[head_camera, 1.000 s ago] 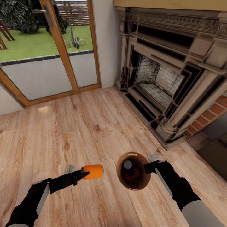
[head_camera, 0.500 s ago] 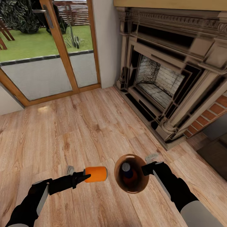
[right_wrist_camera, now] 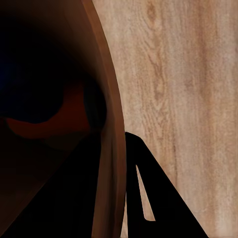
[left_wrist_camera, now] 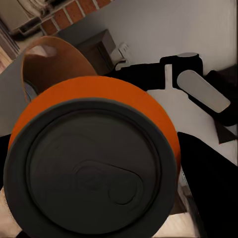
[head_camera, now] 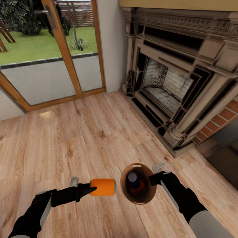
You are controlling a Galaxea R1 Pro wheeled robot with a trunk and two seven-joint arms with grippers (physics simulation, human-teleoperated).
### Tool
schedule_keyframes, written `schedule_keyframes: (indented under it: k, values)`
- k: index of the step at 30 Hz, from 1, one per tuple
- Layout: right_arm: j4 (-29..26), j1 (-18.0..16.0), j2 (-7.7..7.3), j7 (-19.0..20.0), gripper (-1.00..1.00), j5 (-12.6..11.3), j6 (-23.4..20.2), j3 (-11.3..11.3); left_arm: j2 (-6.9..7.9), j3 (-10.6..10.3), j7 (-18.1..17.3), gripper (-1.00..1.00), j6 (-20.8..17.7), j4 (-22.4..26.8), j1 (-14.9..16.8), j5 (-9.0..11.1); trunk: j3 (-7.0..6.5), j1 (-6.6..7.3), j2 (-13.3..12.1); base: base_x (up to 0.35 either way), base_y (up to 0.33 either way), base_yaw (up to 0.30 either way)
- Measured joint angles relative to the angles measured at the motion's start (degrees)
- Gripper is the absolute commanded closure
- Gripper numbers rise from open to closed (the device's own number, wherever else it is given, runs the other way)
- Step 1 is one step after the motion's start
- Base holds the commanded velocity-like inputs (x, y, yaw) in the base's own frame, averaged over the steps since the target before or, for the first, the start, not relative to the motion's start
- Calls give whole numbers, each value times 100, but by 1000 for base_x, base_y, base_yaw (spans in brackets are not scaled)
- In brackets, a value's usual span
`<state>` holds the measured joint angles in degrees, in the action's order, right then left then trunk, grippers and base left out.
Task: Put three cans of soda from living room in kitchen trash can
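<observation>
A: Left gripper [head_camera: 90, 189]?
B: Jaws clamped on orange soda can [head_camera: 103, 186], held sideways just beside the trash can [head_camera: 138, 188].
A: Right gripper [head_camera: 152, 178]?
B: Jaws pinching the bin rim; two cans inside.

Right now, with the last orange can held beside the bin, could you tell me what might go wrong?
1. The orange can lies sideways in the left gripper, beside the trash can rather than above its opening; released here, it would likely land on the wood floor.
2. The right gripper holds the bin by its rim alone, with two cans inside; a nudge may tip it.
</observation>
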<state>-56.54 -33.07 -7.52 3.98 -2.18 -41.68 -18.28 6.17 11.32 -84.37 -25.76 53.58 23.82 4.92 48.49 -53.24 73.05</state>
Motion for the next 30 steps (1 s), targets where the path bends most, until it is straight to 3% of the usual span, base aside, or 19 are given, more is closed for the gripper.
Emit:
schedule_keyframes:
  k: [4, 5, 12, 20, 24, 27, 30]
  values:
    - [18, -4, 3, 1, 100, -8, 2, 0, -16, -94, -66, 100, 1, -275, 0, 0, 0, 0, 0, 0, 0, 0]
    - [20, -4, 4, 0, 100, -5, 4, 0, -72, -186, -74, 100, 1, -352, -1, 1, 0, 0, 0, 0, 0, 0]
    - [27, -13, 37, -10, 100, 7, 10, 0, -409, -256, -64, 100, 3, -350, 0, -7, 0, 0, 0, 0, 0, 0]
    - [235, -26, 45, -15, 100, 15, 149, 0, -527, -320, -46, 100, -1, -333, 0, -9, 0, 0, 0, 0, 0, 0]
    - [265, -30, 47, -17, 100, 9, 197, 0, -616, -331, 164, 100, 0, -331, 0, -9, 0, 0, 0, 0, 0, 0]
    - [272, -34, 48, -17, 100, 8, 206, 0, -679, -346, 523, 100, 0, -331, 0, -10, 0, 0, 0, 0, 0, 0]
    - [275, -44, 48, -20, 100, 6, 205, 0, -786, -484, 822, 100, 0, -331, 0, -9, 0, 0, 0, 0, 0, 0]
